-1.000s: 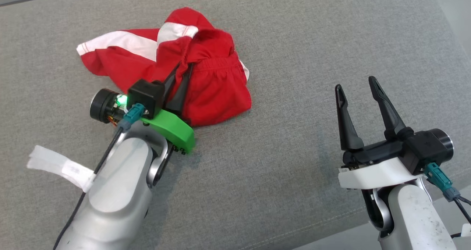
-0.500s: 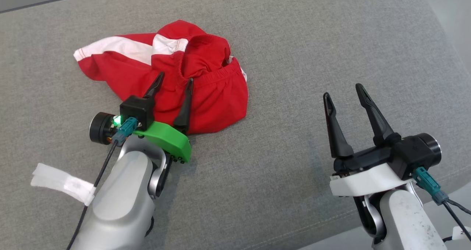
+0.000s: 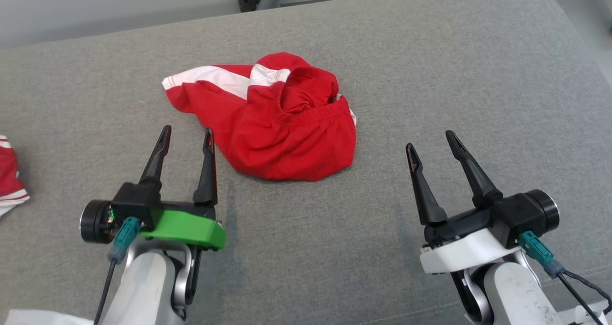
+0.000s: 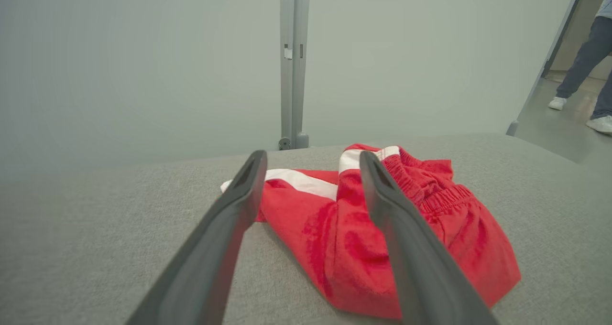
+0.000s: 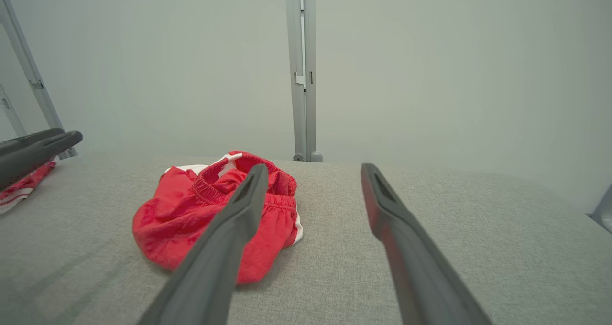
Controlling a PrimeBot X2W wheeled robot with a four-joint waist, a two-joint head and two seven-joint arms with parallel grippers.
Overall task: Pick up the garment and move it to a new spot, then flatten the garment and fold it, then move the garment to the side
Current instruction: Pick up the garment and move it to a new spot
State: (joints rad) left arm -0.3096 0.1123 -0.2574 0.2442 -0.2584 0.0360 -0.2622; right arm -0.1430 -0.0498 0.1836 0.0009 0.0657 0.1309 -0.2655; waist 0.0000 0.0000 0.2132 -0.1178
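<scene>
Left pincer (image 3: 186, 130) gaping empty just beside shorts (image 3: 287, 134) | right pincer (image 3: 430, 140) gaping, well apart | shorts lying crumpled on cushion (image 3: 430, 76) | step: likely flattening | next: both pinching opposite edges, pulling flat

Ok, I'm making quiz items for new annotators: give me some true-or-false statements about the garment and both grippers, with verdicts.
1. The left gripper grips the red garment. False: it is open and clear of the cloth.
2. The red garment lies crumpled, not flattened. True.
3. The right gripper is open and empty. True.
4. The red garment is one plain colour. False: it carries a white stripe.
5. A second red-and-white cloth lies at the head view's left edge. True.
</scene>
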